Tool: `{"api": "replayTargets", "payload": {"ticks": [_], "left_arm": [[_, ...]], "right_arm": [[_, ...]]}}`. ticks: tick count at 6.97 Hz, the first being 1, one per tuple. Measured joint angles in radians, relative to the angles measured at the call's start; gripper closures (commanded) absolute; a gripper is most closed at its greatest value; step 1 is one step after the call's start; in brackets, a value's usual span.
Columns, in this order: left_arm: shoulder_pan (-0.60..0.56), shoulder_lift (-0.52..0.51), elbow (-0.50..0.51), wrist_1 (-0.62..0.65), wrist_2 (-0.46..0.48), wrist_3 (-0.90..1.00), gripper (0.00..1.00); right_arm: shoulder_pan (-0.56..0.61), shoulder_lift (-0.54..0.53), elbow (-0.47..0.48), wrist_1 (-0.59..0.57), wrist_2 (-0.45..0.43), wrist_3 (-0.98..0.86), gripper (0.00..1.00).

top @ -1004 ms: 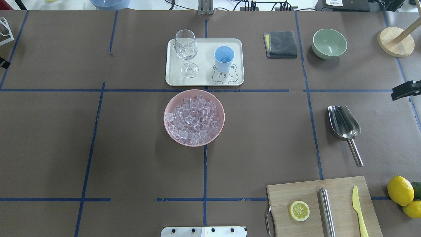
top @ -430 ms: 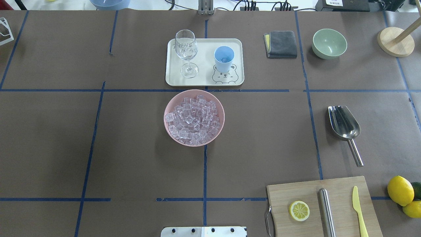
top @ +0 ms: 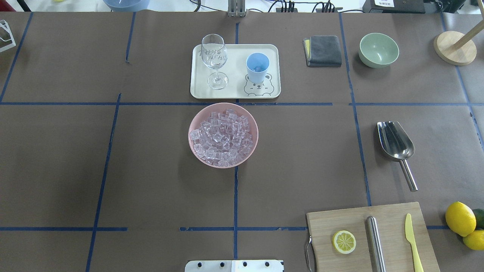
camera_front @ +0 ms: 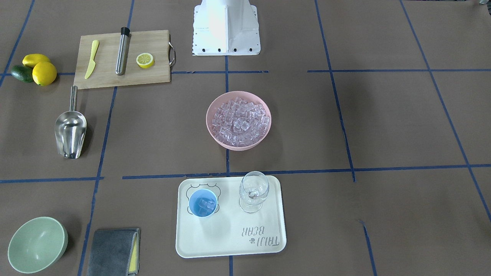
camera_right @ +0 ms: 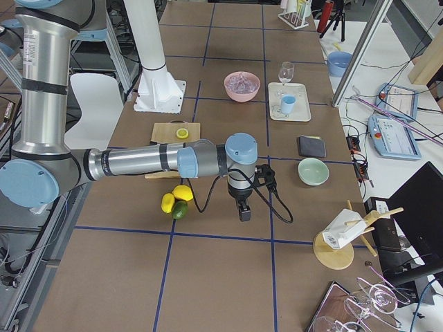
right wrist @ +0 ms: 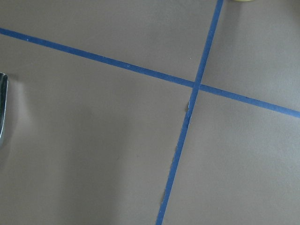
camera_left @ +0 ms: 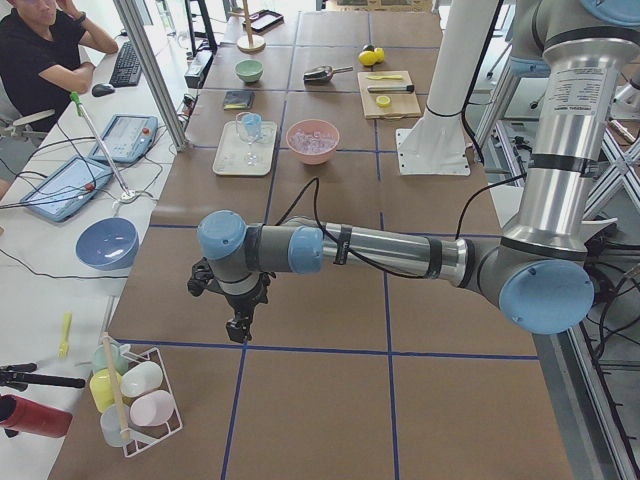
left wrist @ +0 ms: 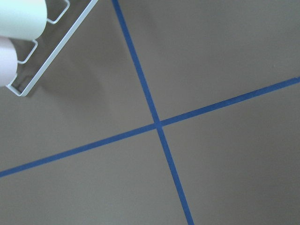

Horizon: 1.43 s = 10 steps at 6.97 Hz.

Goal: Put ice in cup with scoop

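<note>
The ice [top: 223, 136] fills a pink bowl [top: 194, 149] at the table's middle, also seen from the front [camera_front: 239, 120]. The light-blue cup [top: 257, 67] stands upright on a cream tray [top: 236, 68] and holds a few cubes [camera_front: 204, 204]. The steel scoop [top: 396, 141] lies flat on the table at my right, handle toward me, and nothing holds it. My left gripper [camera_left: 240, 325] hangs over the table's far left end. My right gripper [camera_right: 244, 211] hangs over the far right end. Both show only in the side views, so I cannot tell whether they are open or shut.
A wine glass [top: 214, 56] stands on the tray beside the cup. A grey cloth [top: 323, 50], a green bowl [top: 378, 49] and a wooden stand [top: 453, 47] are at back right. A cutting board [top: 393, 226] with a lemon half, steel cylinder and knife is front right, lemons [top: 460, 218] beside it.
Dark gripper parts at the left and right edges of the overhead view a second ago have moved outward, out of that view. Nothing on the table has moved.
</note>
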Motion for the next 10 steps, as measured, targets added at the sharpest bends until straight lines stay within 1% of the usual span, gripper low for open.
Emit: {"api": "replayTargets", "payload": {"ticks": [2, 4, 5, 7, 10], "left_arm": [[-0.007, 0.010, 0.002, 0.031, -0.015, -0.069, 0.00], [-0.007, 0.044, 0.013, -0.007, -0.018, -0.087, 0.00], [-0.007, 0.057, 0.019, -0.041, -0.018, -0.087, 0.00], [-0.007, 0.064, 0.022, -0.072, -0.018, -0.087, 0.00], [-0.007, 0.065, 0.020, -0.076, -0.017, -0.087, 0.00]], "right_arm": [[0.004, -0.008, -0.005, 0.004, 0.003, -0.005, 0.00], [0.009, -0.009, -0.033, 0.004, 0.008, 0.002, 0.00], [0.020, -0.009, -0.043, 0.002, 0.025, 0.002, 0.00], [0.047, -0.009, -0.067, -0.002, 0.085, 0.001, 0.00], [0.065, -0.010, -0.084, -0.006, 0.111, 0.007, 0.00]]}}
